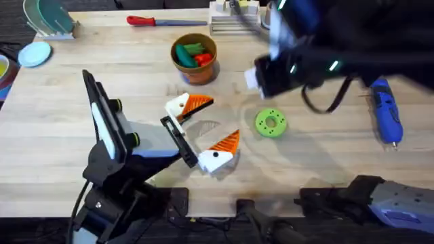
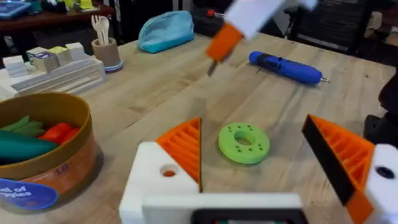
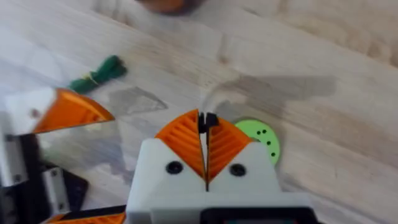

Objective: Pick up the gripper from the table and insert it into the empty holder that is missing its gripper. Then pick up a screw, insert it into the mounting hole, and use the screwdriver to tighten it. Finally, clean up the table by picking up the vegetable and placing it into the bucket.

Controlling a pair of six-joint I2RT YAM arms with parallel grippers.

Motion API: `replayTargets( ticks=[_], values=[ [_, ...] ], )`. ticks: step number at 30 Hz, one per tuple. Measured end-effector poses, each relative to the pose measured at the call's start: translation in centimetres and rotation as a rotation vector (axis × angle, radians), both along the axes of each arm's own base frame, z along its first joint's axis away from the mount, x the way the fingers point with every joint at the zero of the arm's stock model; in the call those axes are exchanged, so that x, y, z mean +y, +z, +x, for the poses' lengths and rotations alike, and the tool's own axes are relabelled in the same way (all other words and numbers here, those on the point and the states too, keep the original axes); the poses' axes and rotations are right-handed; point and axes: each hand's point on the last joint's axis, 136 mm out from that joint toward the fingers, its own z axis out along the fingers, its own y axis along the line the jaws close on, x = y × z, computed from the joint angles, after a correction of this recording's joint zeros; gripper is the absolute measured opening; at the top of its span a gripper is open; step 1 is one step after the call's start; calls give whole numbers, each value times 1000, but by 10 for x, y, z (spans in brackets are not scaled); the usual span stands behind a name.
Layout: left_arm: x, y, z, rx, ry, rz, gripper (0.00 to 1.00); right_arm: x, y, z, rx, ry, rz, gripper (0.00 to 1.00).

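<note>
Standing by the table, I count two arms, and each claw has two white fingers faced with orange ribbed pads. The left gripper [image 1: 213, 122] is spread wide and low over the middle of the wood, with one finger [image 1: 178, 105] farther off and the other nearer. The right gripper [image 3: 207, 121] is raised over the far right. Its pads are pressed together on a small dark piece [image 3: 209, 119] at the tips, and I cannot tell what that piece is. One green disc [image 1: 271, 123] lies flat just right of the left claw. One blue screwdriver [image 1: 386, 112] lies close to the right edge, tip toward the near side and well apart from the disc, with bare wood between them. One bucket [image 1: 194, 57] stands at the far middle with green and red toy pieces inside. One red-handled tool [image 1: 156, 22] lies along the far edge beyond it. One vegetable [image 3: 99, 74], a dark green bundle, lies on the wood close to a left-claw finger. The near left of the table is taken up by the left arm.
</note>
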Motion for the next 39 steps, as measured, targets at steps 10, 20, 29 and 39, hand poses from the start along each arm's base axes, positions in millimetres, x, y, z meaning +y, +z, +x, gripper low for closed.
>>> replayTargets(
  ticks=[10,20,29,39],
  values=[
    [0,0,0,0,0,0,991,33,40,14,98,180,-11,6],
    [0,0,0,0,0,0,991,84,67,-1,117,426,61,6],
    [0,0,0,0,0,0,991,115,66,-42,113,600,48,6],
    [0,0,0,0,0,0,991,131,42,-47,175,615,15,6]
  ],
)
